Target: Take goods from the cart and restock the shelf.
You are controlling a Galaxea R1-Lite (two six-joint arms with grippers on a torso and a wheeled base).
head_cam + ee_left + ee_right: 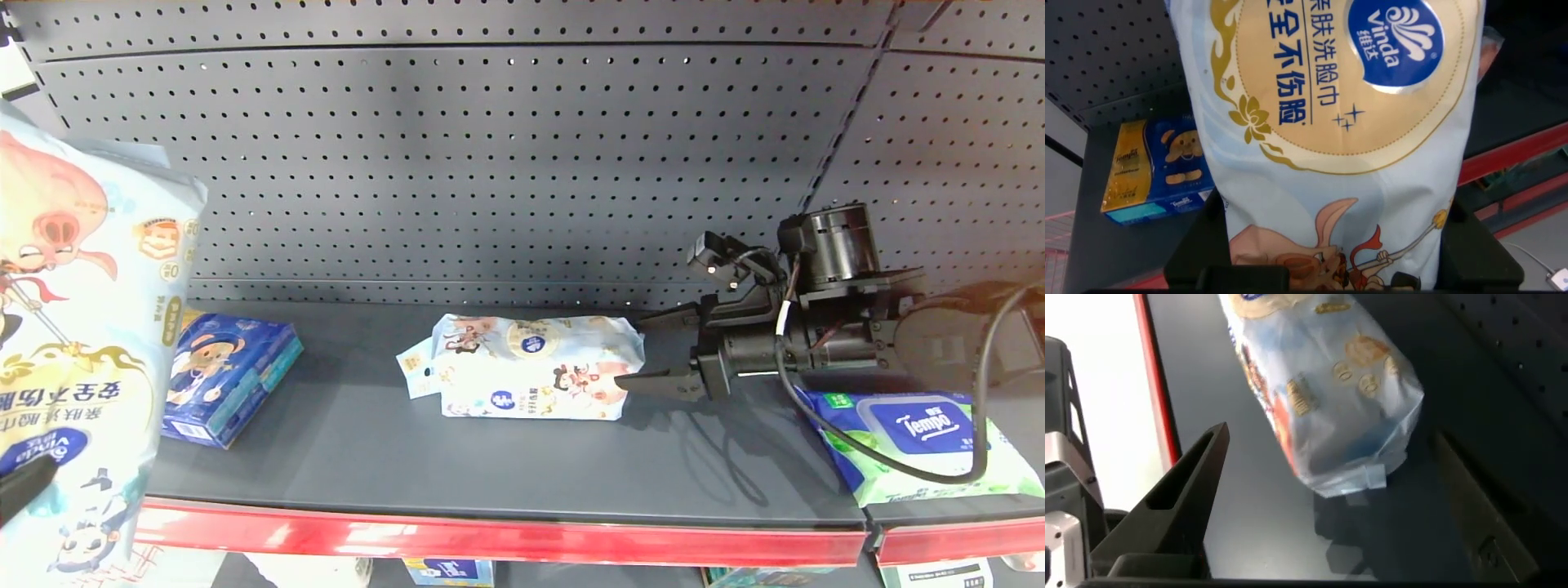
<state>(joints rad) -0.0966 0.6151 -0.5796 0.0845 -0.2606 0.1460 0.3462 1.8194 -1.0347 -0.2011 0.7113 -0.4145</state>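
Note:
A white wipes pack [531, 367] with cartoon print lies flat in the middle of the grey shelf board [490, 457]. My right gripper [657, 351] is just to its right, open, its two fingers level with the pack's end and not touching it. In the right wrist view the same pack [1323, 392] lies just ahead of the open gripper [1331, 506]. A large white tissue pack [82, 327] with an orange cartoon figure hangs at the far left in front of the shelf. My left gripper [1335, 261] is shut on the tissue pack [1331, 122].
A blue tissue box [229, 376] sits at the shelf's left, also visible as the blue box [1159, 167] behind the held pack. A green and blue wipes pack [922, 441] lies at the right under my right arm. A perforated back panel [490, 163] and a red front strip [490, 535] bound the shelf.

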